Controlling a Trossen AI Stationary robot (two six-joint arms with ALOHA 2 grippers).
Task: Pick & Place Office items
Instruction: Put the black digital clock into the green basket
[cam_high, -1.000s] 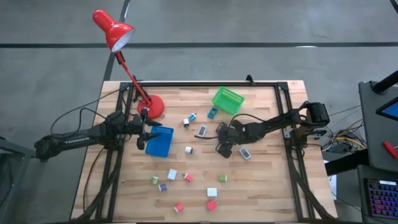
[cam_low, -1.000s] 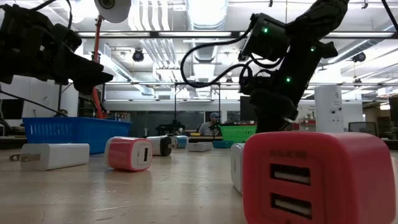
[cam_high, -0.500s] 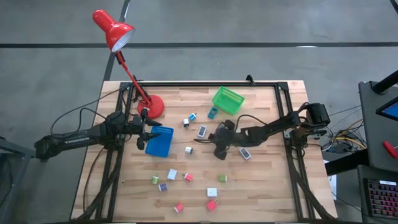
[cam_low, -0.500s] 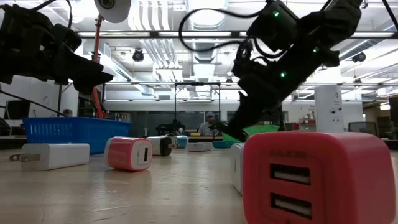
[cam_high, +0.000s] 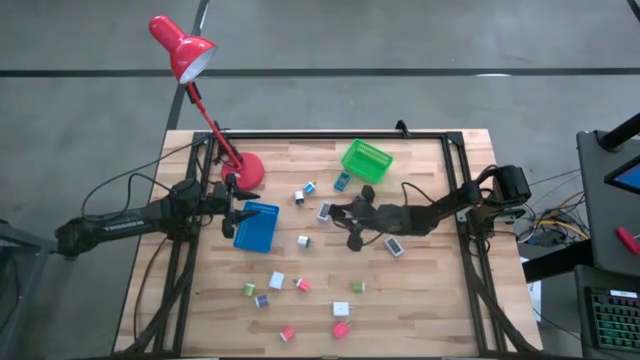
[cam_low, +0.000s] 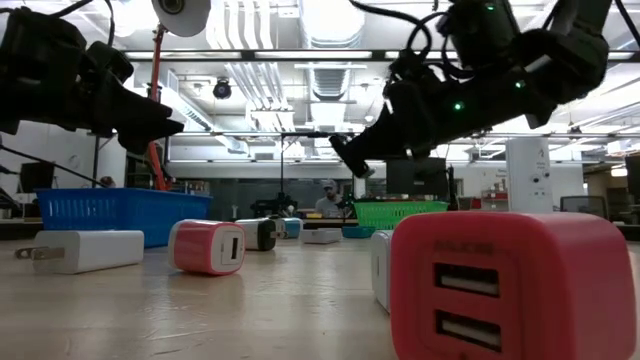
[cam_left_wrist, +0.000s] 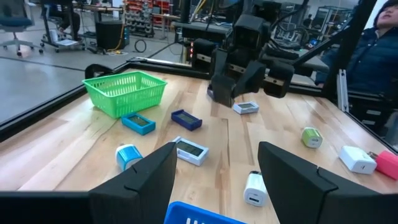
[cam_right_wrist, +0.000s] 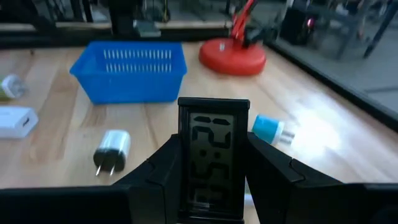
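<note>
Right gripper (cam_high: 340, 212) is raised over mid-table, fingers clamped; left gripper (cam_high: 243, 206) hovers, fingers parted.

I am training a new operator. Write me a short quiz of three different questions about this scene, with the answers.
1. True or false: the right gripper holds a small black digital clock.
2. Which container lies next to the left gripper: A) green basket B) blue tray?
3. Fill in: the lamp is ___ in colour.

Key: 1 true; 2 B; 3 red.
</note>
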